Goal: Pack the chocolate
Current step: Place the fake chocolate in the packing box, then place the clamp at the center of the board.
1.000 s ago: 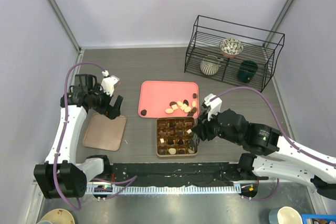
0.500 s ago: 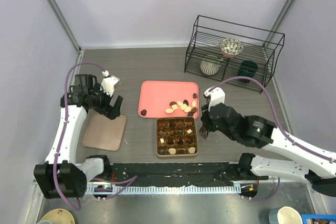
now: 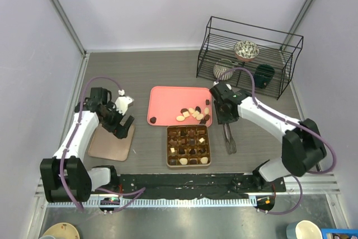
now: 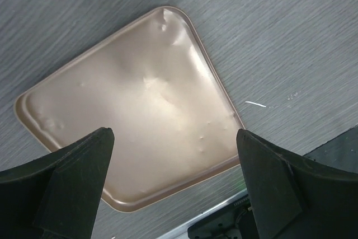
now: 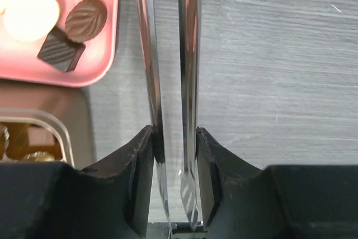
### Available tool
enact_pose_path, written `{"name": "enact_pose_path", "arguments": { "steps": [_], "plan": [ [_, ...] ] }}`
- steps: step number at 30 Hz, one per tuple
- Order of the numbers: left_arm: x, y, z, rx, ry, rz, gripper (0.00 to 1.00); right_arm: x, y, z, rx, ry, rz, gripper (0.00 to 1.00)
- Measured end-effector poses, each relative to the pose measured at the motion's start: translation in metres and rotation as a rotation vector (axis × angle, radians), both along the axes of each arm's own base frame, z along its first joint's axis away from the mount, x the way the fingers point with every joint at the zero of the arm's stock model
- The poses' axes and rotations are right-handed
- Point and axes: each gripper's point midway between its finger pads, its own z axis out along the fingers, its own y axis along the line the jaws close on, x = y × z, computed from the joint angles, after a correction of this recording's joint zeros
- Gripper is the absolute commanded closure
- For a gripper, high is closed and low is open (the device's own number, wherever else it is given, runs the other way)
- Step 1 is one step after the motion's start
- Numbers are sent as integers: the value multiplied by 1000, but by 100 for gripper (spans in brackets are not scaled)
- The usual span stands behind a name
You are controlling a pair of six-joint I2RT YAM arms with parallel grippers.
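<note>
Several chocolates (image 3: 193, 113) lie on the pink tray (image 3: 168, 102); dark and cream ones (image 5: 85, 19) show at the top left of the right wrist view. The gold-brown gridded box (image 3: 169, 145) holds several more chocolates in its cells. My right gripper (image 3: 225, 119) (image 5: 173, 138) is shut on metal tongs (image 3: 229, 141) (image 5: 187, 54), just right of the tray and box, above bare table. The tongs hold no chocolate. My left gripper (image 3: 122, 122) (image 4: 173, 155) is open and empty above the flat gold-brown lid (image 3: 111, 143) (image 4: 134, 116).
A black wire rack (image 3: 279, 65) at the back right holds two bowls and a dark mug. A black rail (image 3: 184, 186) runs along the table's front edge. The box's corner (image 5: 61, 130) lies just left of my right fingers.
My right gripper left the box's right edge and swung back to beside the tray's right side, with the tongs. My left gripper shifted slightly nearer and lower, over the lid.
</note>
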Motion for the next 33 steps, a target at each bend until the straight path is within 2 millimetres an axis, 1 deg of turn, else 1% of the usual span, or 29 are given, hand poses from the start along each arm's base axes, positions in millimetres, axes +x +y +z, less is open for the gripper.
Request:
{"name": "enact_pose_path", "arguments": {
  "steps": [3,6,8,11,13,15,17,19,22,23,25,26,28,31,32,33],
  "plan": [
    [-4,-3,-11,17,23,-28,3,12,-3,-21,-12,42,-21,57],
    [-5,-13,-20,33,31,-81,2,23,-7,-40,-12,63,-48,49],
    [-3,-23,-27,56,25,-129,2,28,-13,-50,-16,67,-65,45],
    [0,-35,-36,94,26,-181,2,29,-20,-58,-19,68,-84,44],
    [3,-40,-43,116,32,-196,5,29,-22,-61,-23,62,-88,44],
    [7,-39,-51,143,44,-187,8,30,-23,-59,-24,47,-88,45],
    [11,-36,-56,168,50,-174,11,32,-24,-53,-19,15,-89,47],
    [13,-34,-62,188,52,-157,14,36,-25,-41,-12,-32,-93,47],
    [13,-33,-70,209,65,-146,26,44,-28,-16,2,-124,-105,45],
    [13,-34,-72,213,70,-144,31,46,-30,-5,7,-162,-111,44],
    [12,-37,-77,218,80,-147,37,50,-32,11,16,-214,-119,44],
    [12,-38,-78,223,86,-150,44,52,-32,21,23,-241,-124,44],
    [11,-41,-78,228,89,-152,52,56,-33,38,35,-286,-129,44],
    [11,-45,-79,240,90,-163,58,57,-35,58,53,-343,-133,44],
    [11,-47,-79,243,92,-163,62,57,-36,66,61,-366,-135,44],
    [11,-48,-79,247,93,-163,63,56,-36,72,66,-381,-134,44]
  ]
}}
